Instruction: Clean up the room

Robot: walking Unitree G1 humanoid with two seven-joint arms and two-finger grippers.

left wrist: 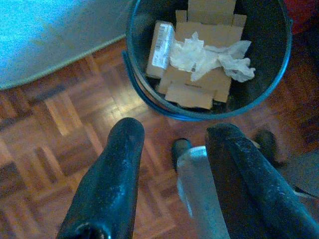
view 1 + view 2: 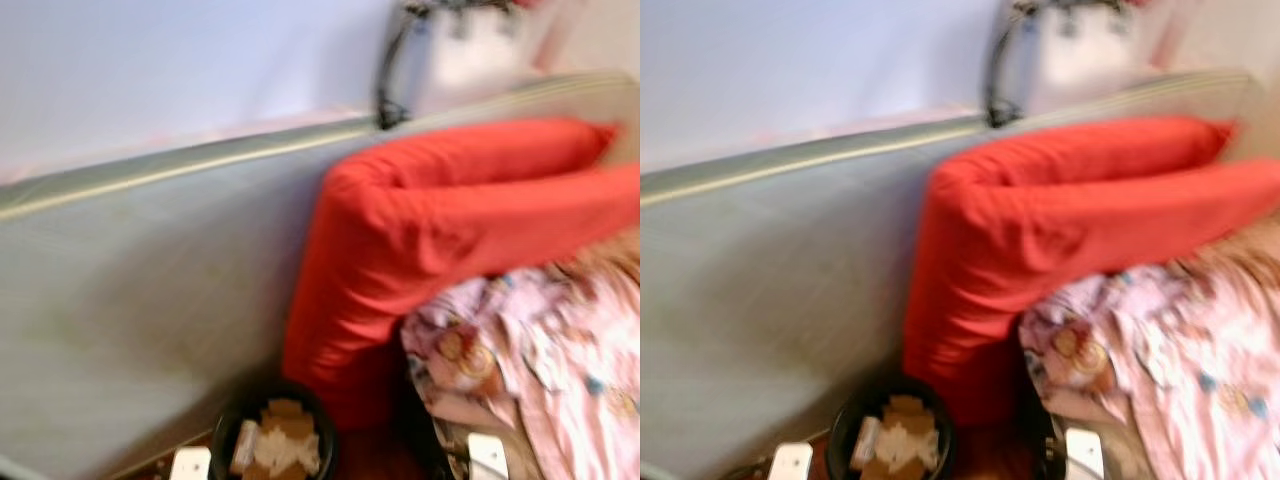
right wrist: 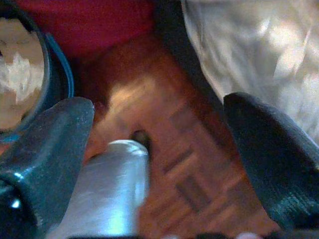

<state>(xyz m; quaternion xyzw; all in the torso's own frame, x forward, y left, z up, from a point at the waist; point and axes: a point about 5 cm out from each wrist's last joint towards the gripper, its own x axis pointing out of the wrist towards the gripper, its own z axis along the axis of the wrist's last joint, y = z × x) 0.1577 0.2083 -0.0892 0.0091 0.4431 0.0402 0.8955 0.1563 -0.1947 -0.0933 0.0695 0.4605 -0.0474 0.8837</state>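
A black bin [image 2: 272, 440] stands on the parquet floor at the foot of the grey mattress side; it holds flattened cardboard [image 1: 199, 74], a small box and crumpled white tissue [image 1: 209, 55]. My left gripper [image 1: 175, 132] hangs open over the floor just short of the bin [image 1: 149, 94], with nothing between its fingers. My right gripper [image 3: 157, 107] is open too, over the floor between the bin's rim [image 3: 55, 74] and the pale bedding [image 3: 249, 50]. The head views are blurred.
A big red cushion [image 2: 420, 230] leans on the grey mattress [image 2: 140, 300] right behind the bin. Pink patterned bedding [image 2: 540, 350] spills down at the right. A white appliance with a black cable [image 2: 450, 50] stands beyond the mattress. Bare parquet [image 1: 55, 129] lies left of the bin.
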